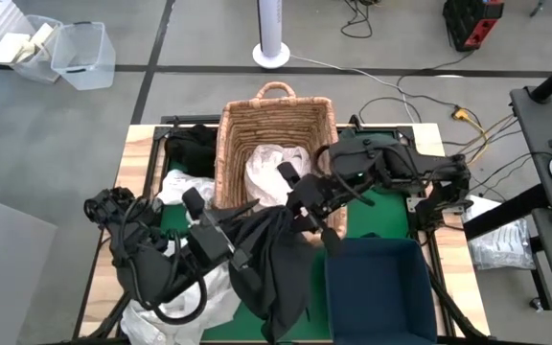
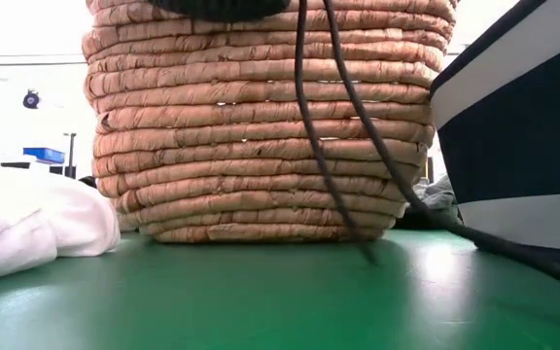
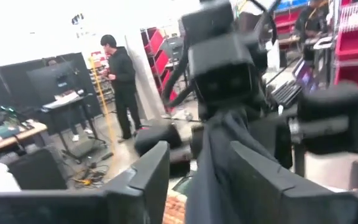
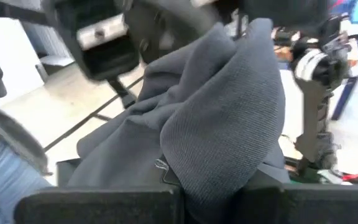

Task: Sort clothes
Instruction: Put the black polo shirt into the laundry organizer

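Note:
A dark grey garment (image 1: pixel 271 264) hangs between my two grippers, near the middle of the table. My right gripper (image 1: pixel 301 213) is shut on its upper part, just in front of the wicker basket (image 1: pixel 276 120). My left gripper (image 1: pixel 242 232) faces it from the left, open, and a strip of the dark cloth (image 3: pixel 209 168) passes through the gap between its fingers (image 3: pixel 151 177). A white garment (image 1: pixel 271 168) lies in the basket. More white clothes (image 1: pixel 175 187) lie on the table's left side, and a black one (image 1: pixel 192 144) lies at the far left. My left gripper stands open around the dark cloth; I cannot tell whether a finger touches it. My right gripper pinches a bunched fold of the dark garment (image 4: pixel 219 143) between its two fingers, several layers gathered. The fingers come nearly level from the table's right. The garment hangs below them, slack.
A dark blue square bin (image 1: pixel 379 287) stands at the near right, to the right of my right gripper's fingers and well below them. A heap of white cloth (image 1: pixel 185 307) lies at the near left under my left arm. The green mat (image 2: pixel 280 292) is bare in front of the basket. People stand in the room beyond.

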`<state>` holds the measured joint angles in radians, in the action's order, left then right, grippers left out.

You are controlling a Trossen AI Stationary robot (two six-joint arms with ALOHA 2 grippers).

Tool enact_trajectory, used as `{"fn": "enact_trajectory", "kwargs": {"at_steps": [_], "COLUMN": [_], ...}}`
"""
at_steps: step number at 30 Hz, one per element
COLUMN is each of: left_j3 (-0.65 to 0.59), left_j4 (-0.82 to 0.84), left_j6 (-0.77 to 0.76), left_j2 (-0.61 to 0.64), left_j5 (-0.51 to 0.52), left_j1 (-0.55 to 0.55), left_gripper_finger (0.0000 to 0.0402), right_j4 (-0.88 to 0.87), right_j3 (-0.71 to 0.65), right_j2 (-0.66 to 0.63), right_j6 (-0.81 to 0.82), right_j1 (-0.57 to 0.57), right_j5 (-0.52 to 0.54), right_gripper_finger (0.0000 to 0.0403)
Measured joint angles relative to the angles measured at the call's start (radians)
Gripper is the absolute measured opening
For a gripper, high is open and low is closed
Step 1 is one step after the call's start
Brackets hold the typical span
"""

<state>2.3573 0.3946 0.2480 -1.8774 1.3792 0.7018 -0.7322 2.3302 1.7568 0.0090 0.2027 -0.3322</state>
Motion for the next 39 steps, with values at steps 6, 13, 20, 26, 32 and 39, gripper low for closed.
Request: {"fn": "enact_trajectory", "kwargs": {"at_steps": [6, 13, 20, 26, 32, 39], "left_j3": [0.000, 0.000, -0.001, -0.001, -0.001, -0.002], "left_j4": [0.010, 0.017, 0.020, 0.028, 0.037, 0.064], "left_j6": [0.074, 0.104, 0.155, 0.160, 0.163, 0.163], "left_j2": [0.010, 0.031, 0.052, 0.074, 0.095, 0.111], "left_j5": [0.058, 0.060, 0.070, 0.159, 0.193, 0.193], "left_j1": [0.018, 0.022, 0.022, 0.022, 0.025, 0.026], "left_gripper_finger": [0.0169, 0.0171, 0.0171, 0.0171, 0.0171, 0.0171], "right_j4": [-0.071, -0.269, -0.448, -0.512, -0.594, -0.765], "right_j3": [0.000, 0.000, 0.000, 0.000, 0.000, 0.000], "right_j2": [-0.052, -0.144, -0.233, -0.296, -0.359, -0.396], "right_j6": [0.023, 0.059, 0.210, 0.386, 0.512, 0.479], "right_j1": [0.002, 0.002, 0.005, 0.026, 0.051, 0.057], "right_j5": [0.011, -0.045, -0.268, -0.442, -0.452, -0.218], "right_gripper_finger": [0.0024, 0.0024, 0.0024, 0.0024, 0.0024, 0.0024]}}
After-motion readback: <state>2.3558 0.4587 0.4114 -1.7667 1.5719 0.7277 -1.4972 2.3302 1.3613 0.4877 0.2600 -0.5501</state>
